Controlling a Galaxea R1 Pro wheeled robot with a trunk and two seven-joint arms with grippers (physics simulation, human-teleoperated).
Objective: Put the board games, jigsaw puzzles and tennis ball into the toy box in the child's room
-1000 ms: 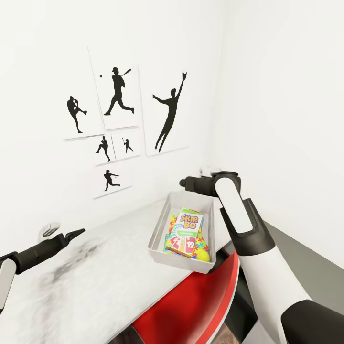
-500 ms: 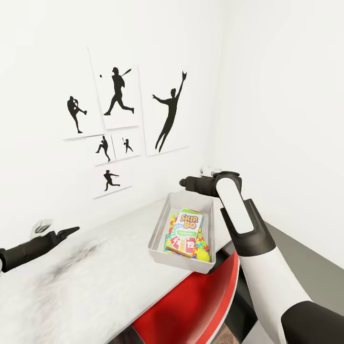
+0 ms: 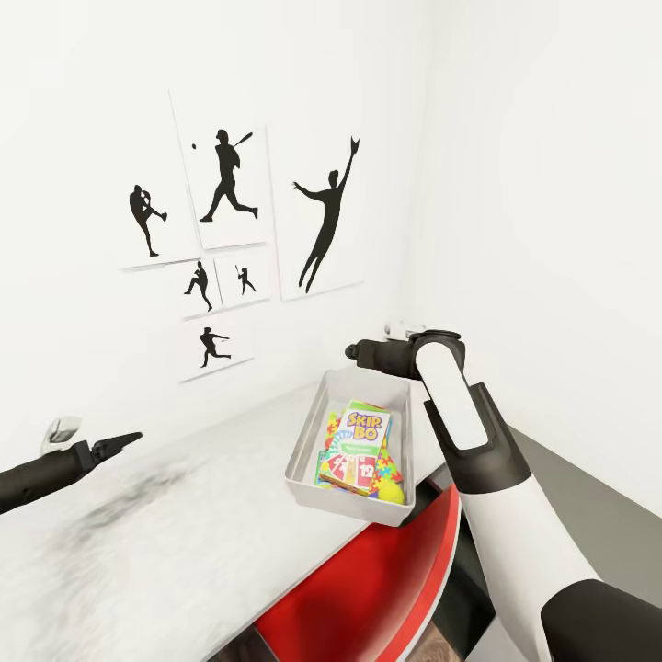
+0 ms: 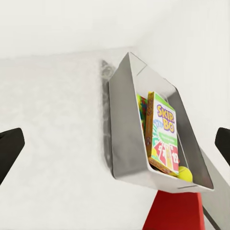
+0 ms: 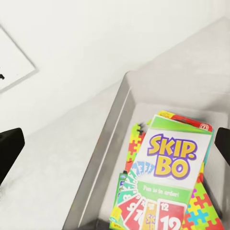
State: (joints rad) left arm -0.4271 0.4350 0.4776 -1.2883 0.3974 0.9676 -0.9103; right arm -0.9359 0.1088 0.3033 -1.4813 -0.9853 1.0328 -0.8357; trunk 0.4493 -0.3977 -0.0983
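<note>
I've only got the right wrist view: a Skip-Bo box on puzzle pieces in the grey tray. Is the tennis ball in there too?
Observer: Yes. The tennis ball lies in the toy box, in the corner nearest the robot, beside the Skip-Bo box.
Operator: Where's my left gripper?
Observer: The left gripper hovers over the table, well apart from the toy box, open and holding nothing.
Operator: Anything below the box's near end?
Observer: A red chair sits tucked under the table edge right there.
</note>
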